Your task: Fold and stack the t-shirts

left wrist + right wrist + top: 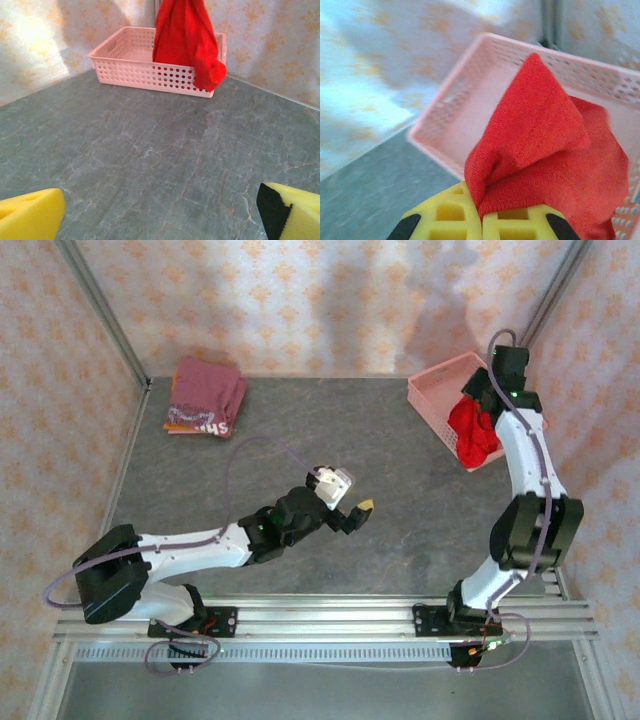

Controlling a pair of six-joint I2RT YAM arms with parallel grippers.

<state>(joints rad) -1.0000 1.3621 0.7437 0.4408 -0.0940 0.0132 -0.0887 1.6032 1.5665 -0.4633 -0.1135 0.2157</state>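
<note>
Red cloth is clamped in my right gripper (481, 220), closed tight on it: the red t-shirt (545, 150) hangs over the pink lattice basket (450, 100), not yet spread or folded. My left gripper (355, 512) hovers wide open and empty mid-table. The folded maroon-pink tee (208, 390) lies on the orange one (190, 427) at the far-left corner, so one shirt remains, I judge.

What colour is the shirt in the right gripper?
Plain bright red t-shirt, no print visible; clearest in the right wrist view, pinched by the right gripper.
</note>
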